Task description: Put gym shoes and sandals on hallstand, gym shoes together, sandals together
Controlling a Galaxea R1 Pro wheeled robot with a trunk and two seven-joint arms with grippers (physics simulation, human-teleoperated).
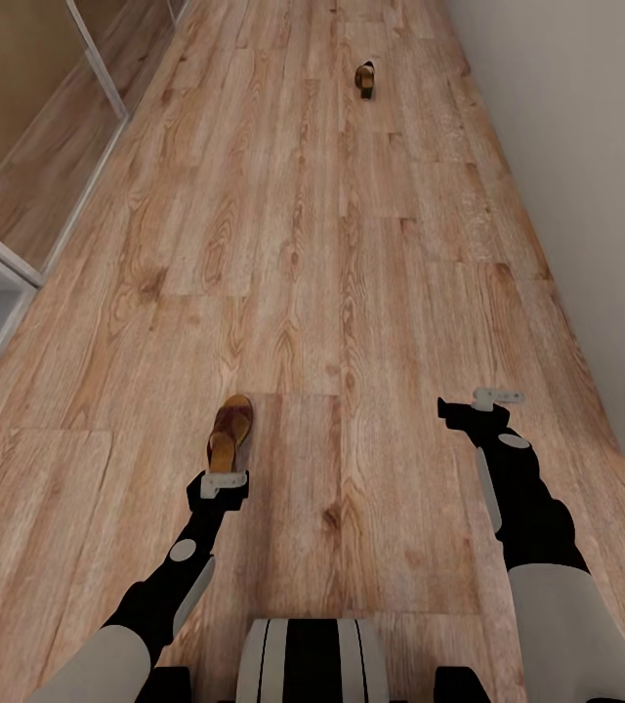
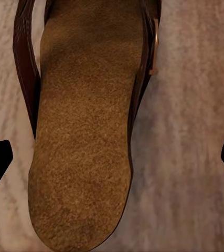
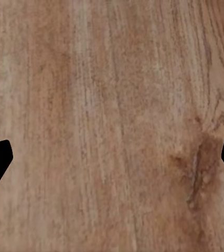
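Early going, by the look of it: 1 sandal (image 1: 230, 431) flat on the corridor floor (image 1: 352, 293) just past the left gripper (image 1: 223, 481), jaws wide apart astride its tan insole, nothing gripped. Second sandal (image 1: 364, 78) far off toward 12 o'clock, also on the floor. Right gripper (image 1: 496, 397) at 2 o'clock over bare planks, jaws open and empty.

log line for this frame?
phase: approach | left gripper: open over near sandal | right gripper: open, empty | far sandal: on corridor floor

Even, soft, bright light on the floor (image 1: 352, 293); faint shadows, no glare. Both wrist views look slightly blurred and grainy.
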